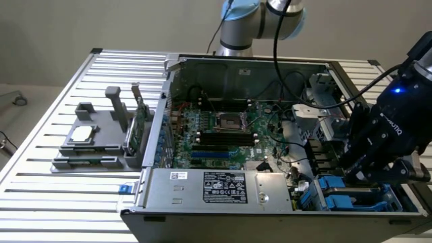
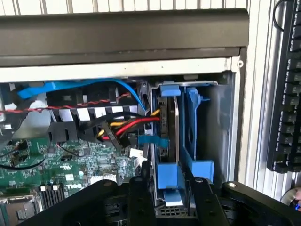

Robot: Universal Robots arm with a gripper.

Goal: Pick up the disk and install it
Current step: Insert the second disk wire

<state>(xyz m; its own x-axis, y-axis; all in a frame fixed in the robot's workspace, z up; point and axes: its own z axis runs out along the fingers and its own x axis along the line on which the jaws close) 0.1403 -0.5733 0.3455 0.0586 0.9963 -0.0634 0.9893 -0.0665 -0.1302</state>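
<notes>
The disk (image 2: 168, 127) stands on edge in the drive bay at the case's front corner, its grey body framed by a blue carrier. In the exterior view that carrier (image 1: 335, 186) shows as blue plastic just below the black gripper (image 1: 366, 174). In the wrist view my gripper (image 2: 168, 181) straddles the near end of the carrier. One finger (image 2: 137, 193) stands on each side with a small gap to the plastic, so the jaws are open. A second blue carrier piece (image 2: 196, 141) sits right beside the disk.
The open computer case (image 1: 202, 190) lies on a slatted table, with the motherboard (image 1: 223, 134) and power supply (image 1: 223, 188) inside. Red, yellow and black cables (image 2: 122, 129) run beside the bay. A grey fixture (image 1: 94, 136) holds a chip and a green card. A keyboard (image 2: 287, 94) lies outside the case.
</notes>
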